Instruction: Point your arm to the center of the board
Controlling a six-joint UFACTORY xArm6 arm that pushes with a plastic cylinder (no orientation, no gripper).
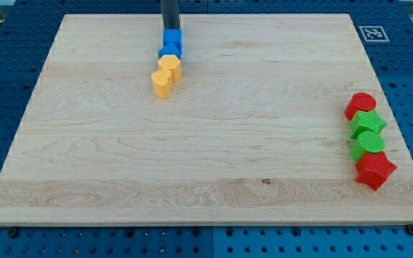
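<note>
My tip [171,29] is at the view's top, left of centre, right behind a blue block [172,38] and seemingly touching it. A second blue block [168,51] sits just below the first. Two yellow blocks follow in the same line: one [170,66] under the blue pair and one [162,82] a little lower left. The wooden board [206,143] fills the view.
At the view's right edge stands a column of blocks: a red round block [361,105], a green star-like block [368,123], a green round block [368,143] and a red star-like block [375,170]. A tag marker [372,32] is at the board's top right corner.
</note>
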